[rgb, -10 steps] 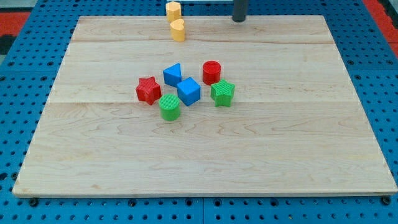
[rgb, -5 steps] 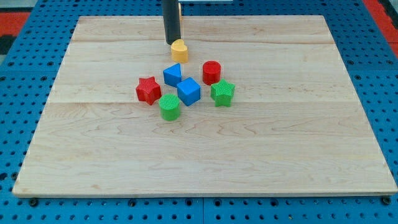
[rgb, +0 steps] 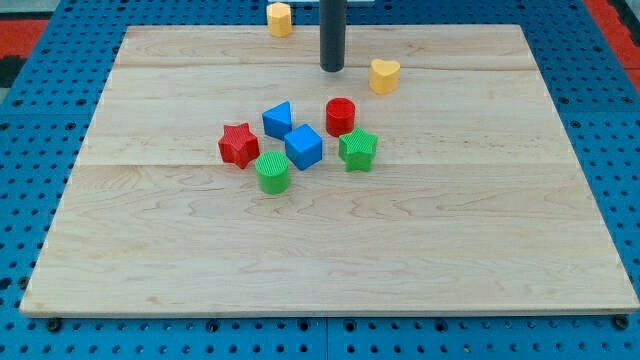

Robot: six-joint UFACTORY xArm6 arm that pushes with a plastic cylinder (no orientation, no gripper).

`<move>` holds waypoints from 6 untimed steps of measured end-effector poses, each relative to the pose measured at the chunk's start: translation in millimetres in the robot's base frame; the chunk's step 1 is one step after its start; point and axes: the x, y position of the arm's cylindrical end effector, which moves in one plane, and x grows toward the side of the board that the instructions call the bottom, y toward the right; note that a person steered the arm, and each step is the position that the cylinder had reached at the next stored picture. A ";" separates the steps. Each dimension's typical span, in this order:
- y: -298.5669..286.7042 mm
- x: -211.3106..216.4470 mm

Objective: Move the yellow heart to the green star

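Observation:
The yellow heart lies on the wooden board toward the view's top, right of centre. The green star sits below it, at the right end of the middle cluster, just under the red cylinder. My tip stands on the board left of the yellow heart, with a small gap between them, and above the red cylinder.
A second yellow block sits at the board's top edge, left of the rod. The cluster also holds a blue triangular block, a blue cube, a red star and a green cylinder.
The yellow heart has slid right, from left of the rod to its right. My tip came in from the top right, went behind the heart, then moved right.

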 end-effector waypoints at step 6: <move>78.4 118.0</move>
